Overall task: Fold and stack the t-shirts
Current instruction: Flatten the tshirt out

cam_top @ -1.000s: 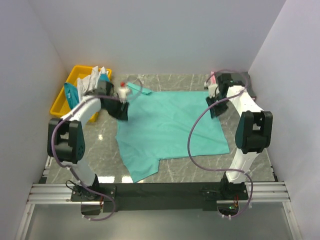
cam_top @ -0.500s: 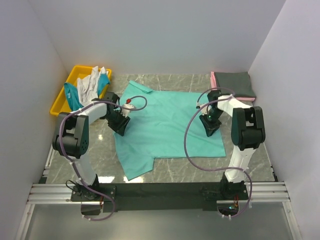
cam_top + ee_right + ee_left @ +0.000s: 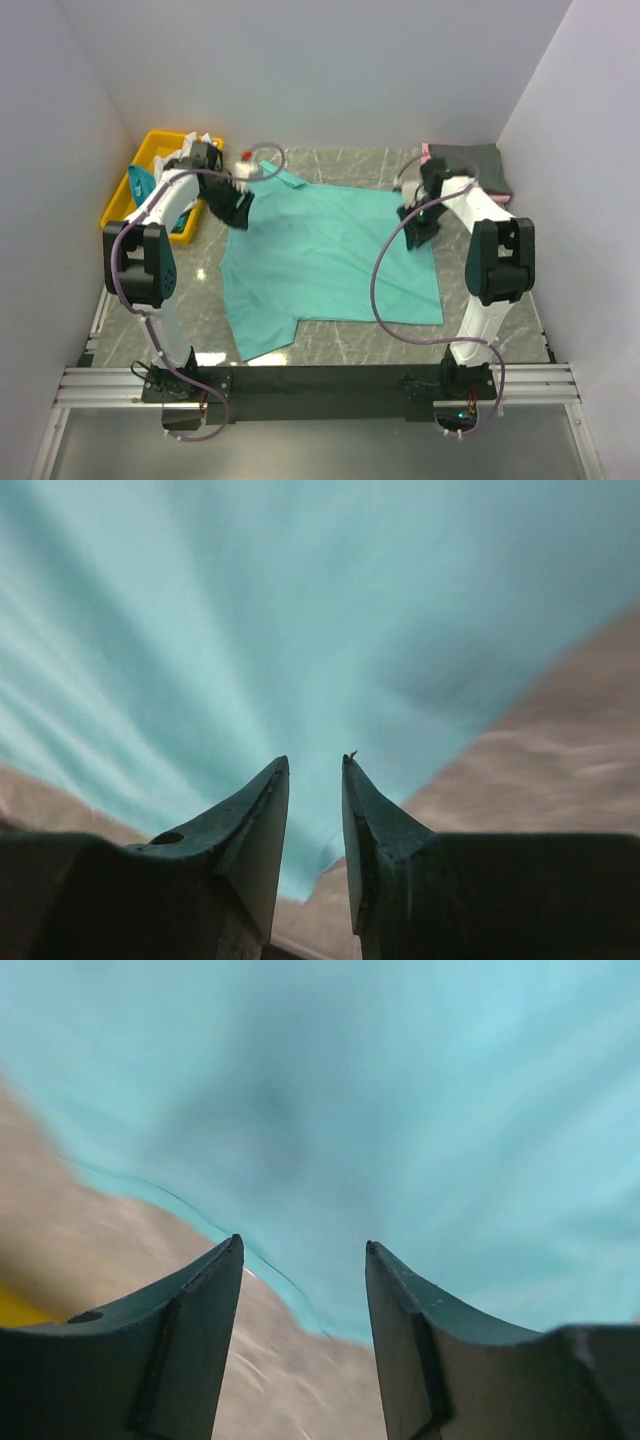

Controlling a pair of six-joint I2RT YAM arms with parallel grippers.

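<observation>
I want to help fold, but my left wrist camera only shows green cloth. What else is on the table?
Observer: A yellow bin stands far left, with a teal shirt in it.
Operator: Any shirts stacked?
Observer: A dark grey shirt lies on a pink shirt in the far right corner.
Operator: Where's the other arm?
Observer: The right gripper is at the sea-green shirt, by its right edge, jaws a little apart.

Marble table [image 3: 350,168] bears sea-green t-shirt [image 3: 330,255], folded shirts [image 3: 480,160], yellow bin [image 3: 152,143]

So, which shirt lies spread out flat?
The sea-green shirt; the grey one is folded at far right, the teal one bunched in the yellow bin.
</observation>
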